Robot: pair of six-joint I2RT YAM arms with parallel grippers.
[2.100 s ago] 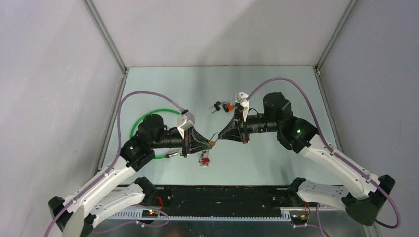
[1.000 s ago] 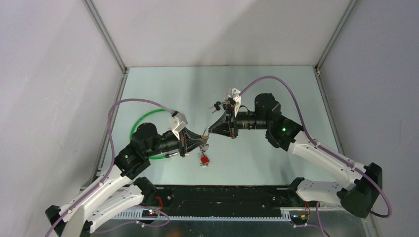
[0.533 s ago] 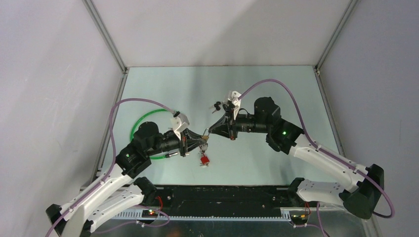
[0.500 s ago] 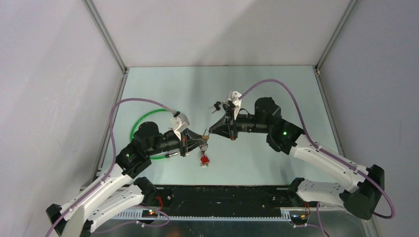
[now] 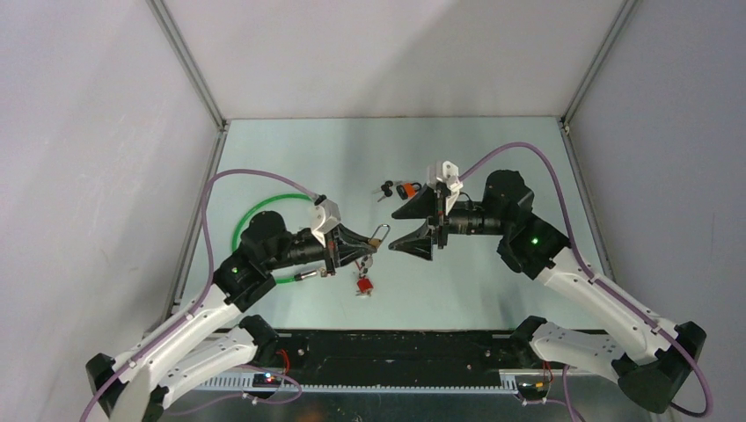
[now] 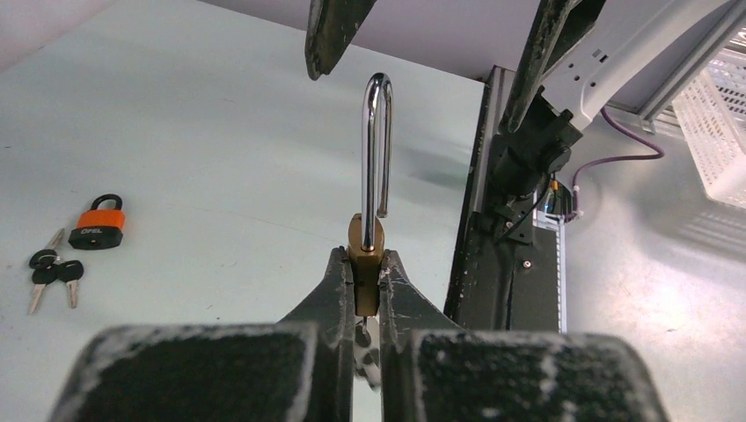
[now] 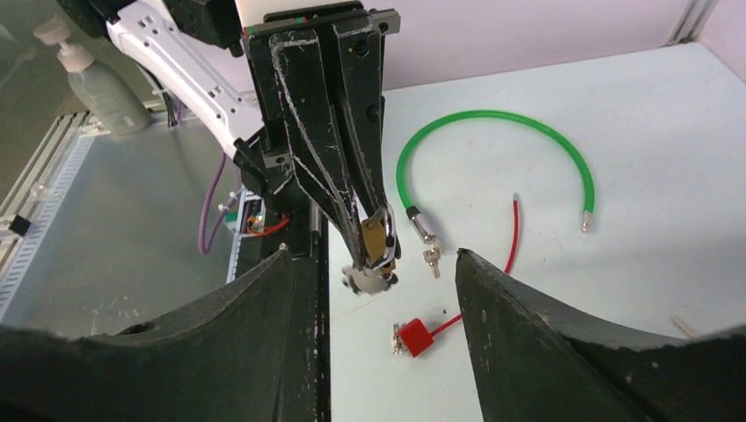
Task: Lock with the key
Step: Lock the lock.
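Brass padlock [image 6: 365,244] pinched in left claw [image 5: 365,250]; right claw [image 5: 393,231] spread, apart

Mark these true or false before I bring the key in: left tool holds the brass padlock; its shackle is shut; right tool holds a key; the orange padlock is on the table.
1. The left tool grips the brass padlock by its body. True.
2. Its shackle is snapped shut. False: one leg hangs free of the body.
3. The right tool is shut on a key. False: it is open and empty.
4. The orange padlock lies on the table beside some keys. True.
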